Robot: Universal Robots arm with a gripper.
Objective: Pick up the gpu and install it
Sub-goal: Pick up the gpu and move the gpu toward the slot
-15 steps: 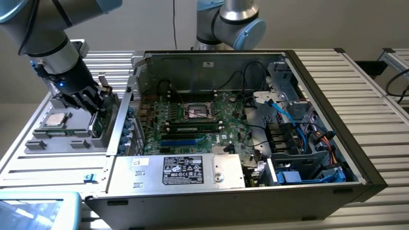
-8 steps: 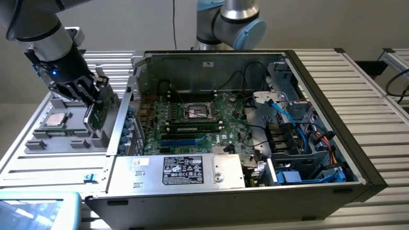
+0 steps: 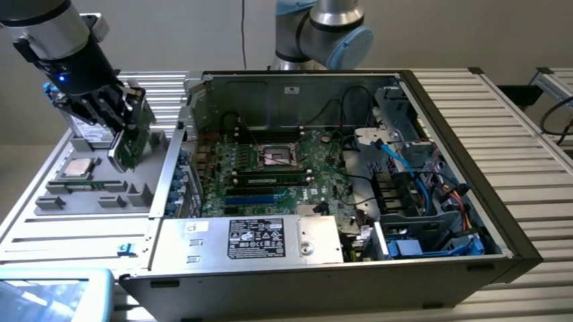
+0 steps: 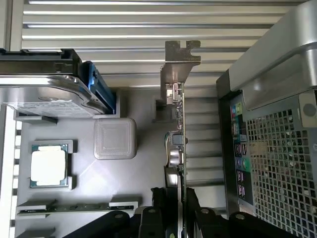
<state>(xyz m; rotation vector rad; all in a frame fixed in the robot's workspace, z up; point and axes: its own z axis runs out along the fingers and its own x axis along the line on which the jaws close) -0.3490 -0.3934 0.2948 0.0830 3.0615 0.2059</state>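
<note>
the black multi-fingered gripper (image 3: 109, 111) is clamped narrow on the gpu (image 3: 126, 142), a thin green circuit-board card with a silver metal bracket at one end. in the wrist view the fingers (image 4: 148, 218) pinch the card's edge from both faces, and the bracket (image 4: 181, 54) sticks out at the far end. the card hangs upright over the grey moulded parts tray (image 3: 49, 201), at the exterior view's left of the open black computer case (image 3: 514, 248). whether its lower edge is free of the tray i cannot tell.

the grip sits at one end of the card, so i judge the long free end could swing or tilt in the pinch. a tilted card might catch the case's side wall (image 4: 277, 64), which stands just beside it. it might also meet the blue expansion slot (image 3: 255, 199) on the green motherboard (image 3: 268, 144) crookedly and jam.

beside the card in the tray lie the silver hard drive (image 4: 44, 94), the square silver processor chip (image 4: 48, 166) and the narrow green memory stick (image 4: 74, 207). a low or sideways drag could knock them.
</note>
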